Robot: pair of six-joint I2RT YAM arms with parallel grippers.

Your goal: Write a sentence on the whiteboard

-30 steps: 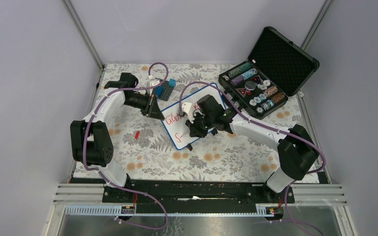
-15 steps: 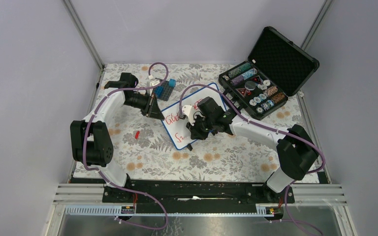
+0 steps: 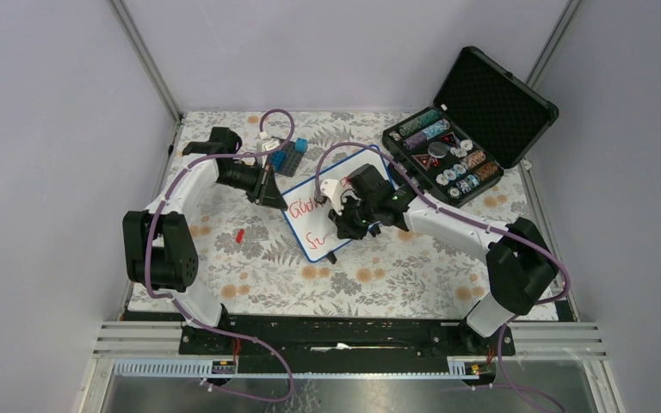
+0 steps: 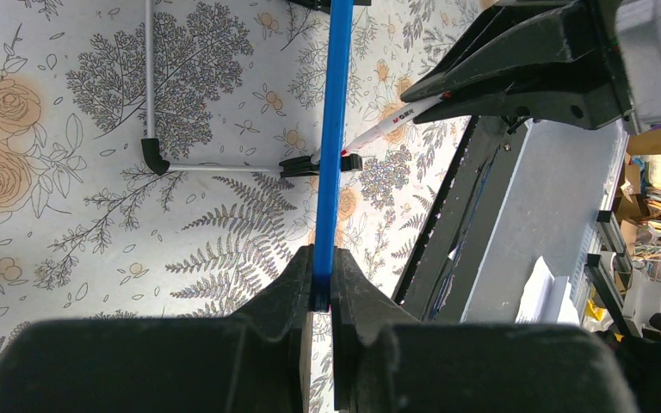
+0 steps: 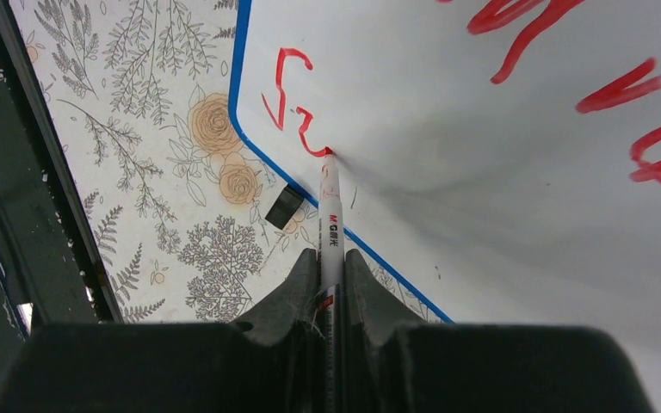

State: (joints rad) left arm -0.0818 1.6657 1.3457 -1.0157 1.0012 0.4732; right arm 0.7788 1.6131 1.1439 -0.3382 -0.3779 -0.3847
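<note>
Your right gripper (image 5: 331, 262) clamps the white red-ink marker (image 5: 330, 215), tip touching the blue-rimmed white whiteboard (image 5: 482, 129) beside its near rim, at the red sentence's (image 5: 293, 103) end, blank board ahead; left gripper (image 4: 321, 267) pinches the whiteboard's rim.

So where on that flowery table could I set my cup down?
Roomiest is the strip of table between the whiteboard and the near edge. A smaller patch lies left of the board, around a small red piece. The middle is crowded: the left gripper clamps the board, the right gripper holds a marker to it, blue blocks and the open case behind.
</note>
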